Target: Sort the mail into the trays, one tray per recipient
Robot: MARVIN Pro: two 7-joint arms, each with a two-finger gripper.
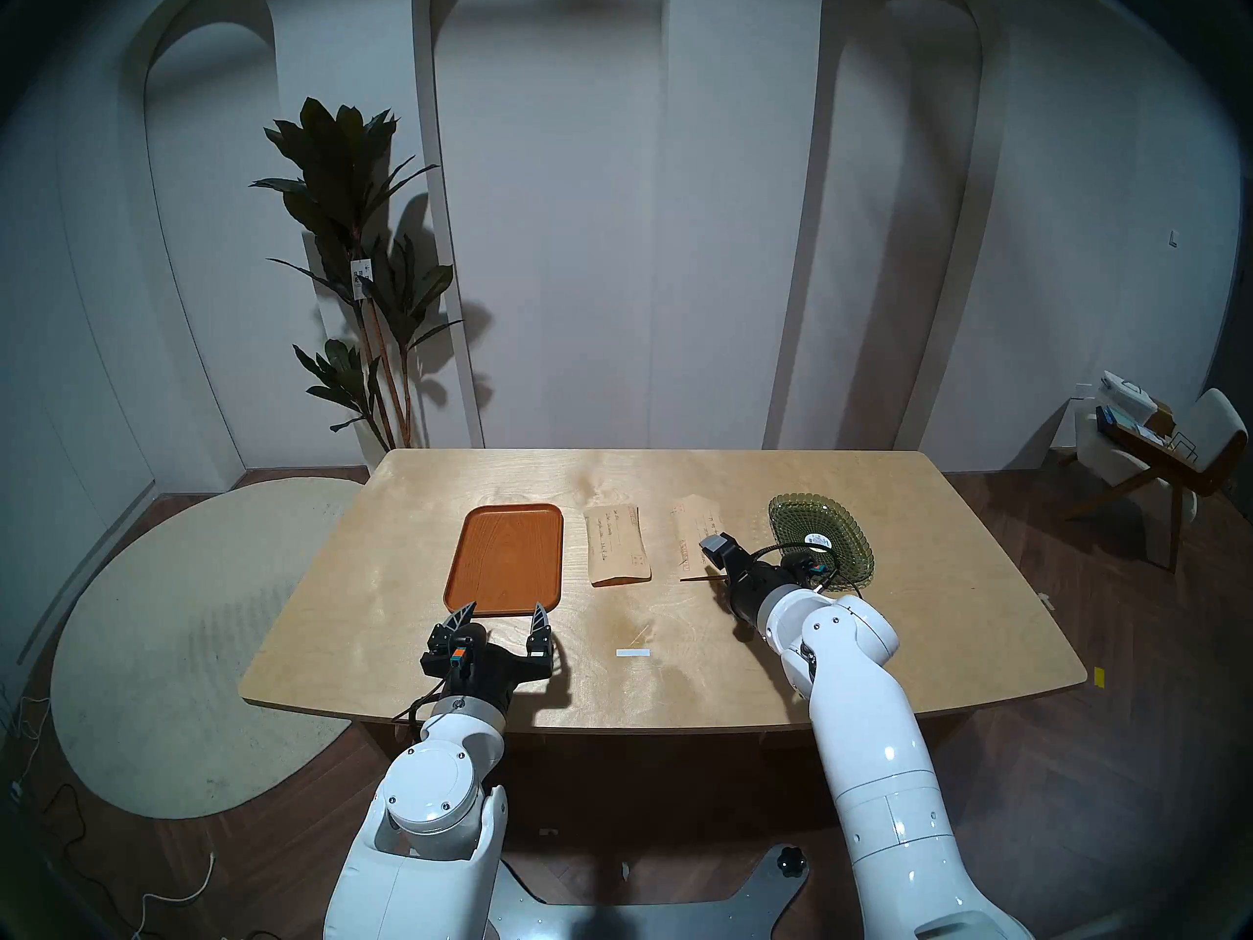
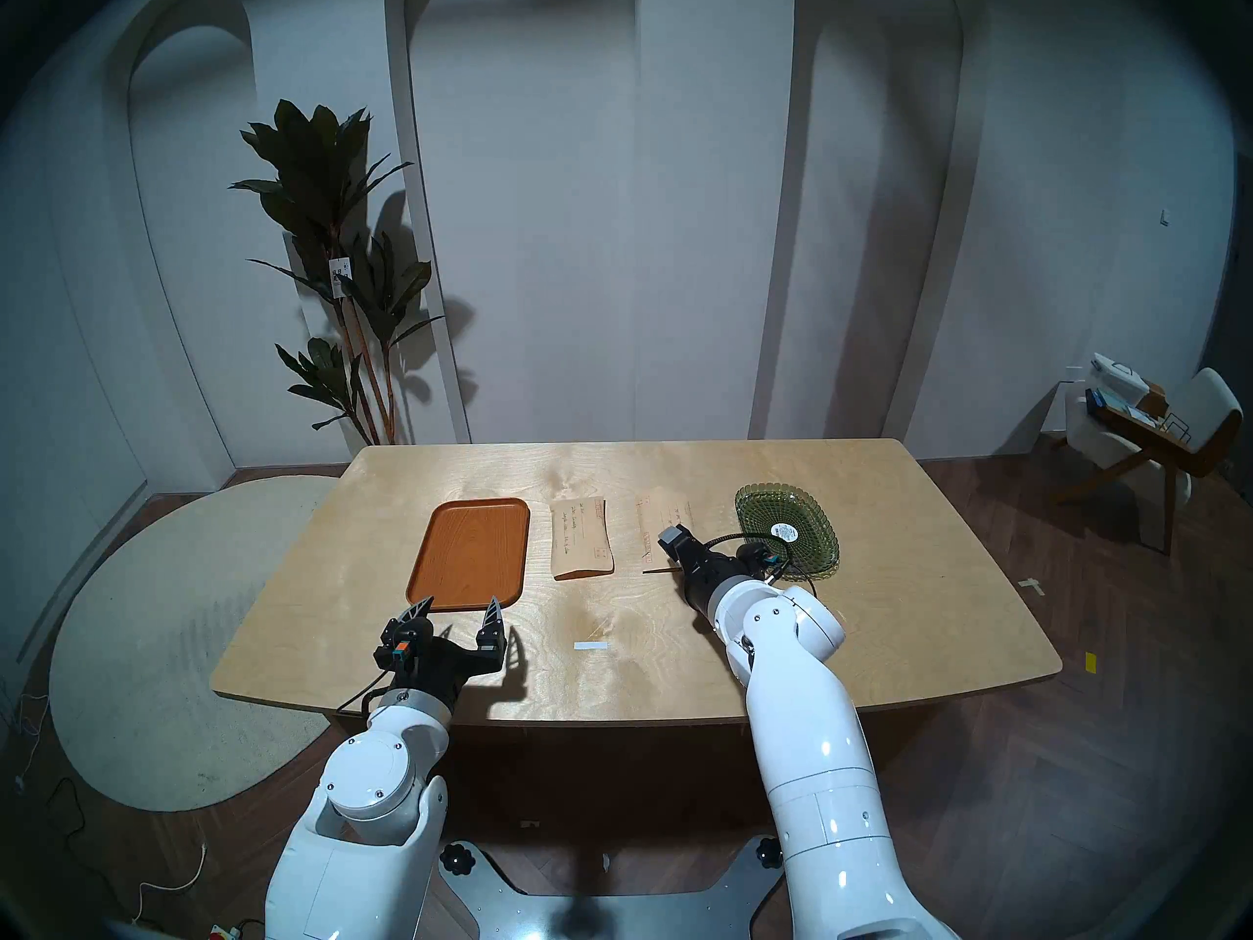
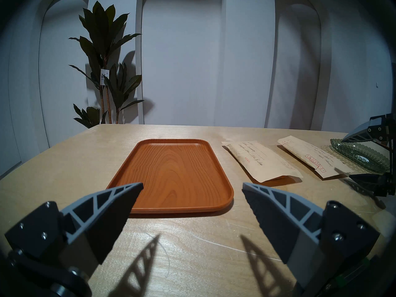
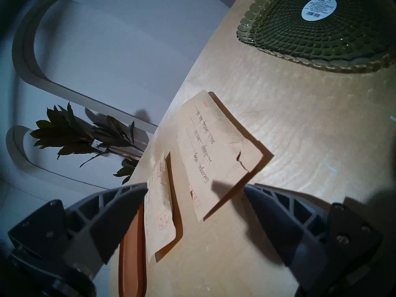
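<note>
Two tan envelopes lie side by side mid-table, between the trays. The left envelope (image 1: 617, 545) (image 3: 261, 161) sits beside the orange-brown wooden tray (image 1: 505, 555) (image 3: 171, 176). The right envelope (image 1: 691, 531) (image 4: 214, 153) lies near the green glass dish (image 1: 820, 521) (image 4: 321, 39). My right gripper (image 1: 706, 562) (image 4: 195, 186) is turned on its side and open. Its fingers straddle the near end of the right envelope, one above it and one at table level. Just short of the wooden tray's near edge, my left gripper (image 1: 503, 610) (image 3: 192, 185) hovers open and holds nothing.
A small white strip (image 1: 632, 652) lies on the wooden table (image 1: 380, 620) near the front, between my arms. Beyond the table's far left corner stands a tall plant (image 1: 352, 274). A chair with boxes (image 1: 1152, 437) stands off to the right.
</note>
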